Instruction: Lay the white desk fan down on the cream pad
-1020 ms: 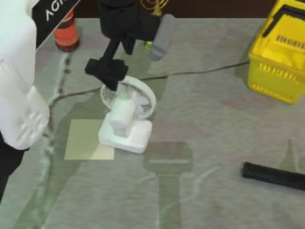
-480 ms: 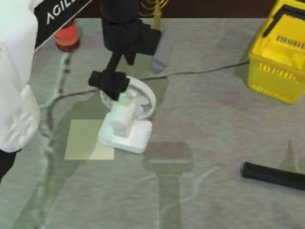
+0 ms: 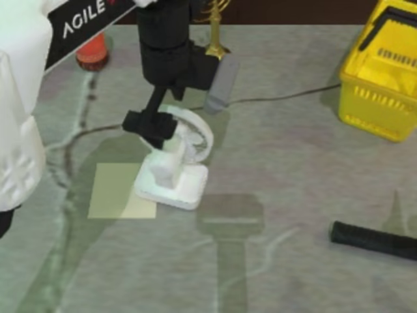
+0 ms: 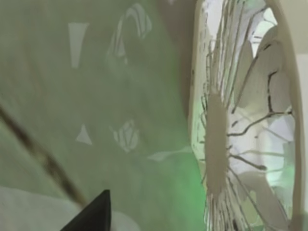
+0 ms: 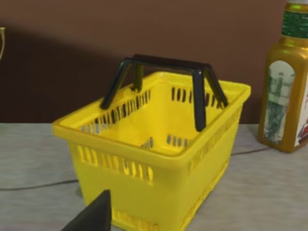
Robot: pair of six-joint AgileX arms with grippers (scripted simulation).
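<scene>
The white desk fan (image 3: 171,171) stands upright left of the table's middle, and its base covers the right edge of the cream pad (image 3: 116,191). My left gripper (image 3: 151,128) is open, low over the round cage head (image 3: 199,134) from the far-left side, holding nothing. In the left wrist view the cage (image 4: 240,125) fills one side, seen nearly edge-on, with one black finger (image 4: 94,216) beside it. My right arm is parked; only one finger (image 5: 94,215) shows in its wrist view, set wide to one side.
A yellow basket (image 3: 381,72) with black handles stands at the far right, with a gold-brown bottle (image 5: 284,82) beside it. An orange can (image 3: 91,51) and a gold candelabrum (image 3: 214,31) stand along the far edge. A black bar (image 3: 371,240) lies near right.
My left gripper has come down and toward the near side, closing on the fan's head. The fan and the pad have not moved.
</scene>
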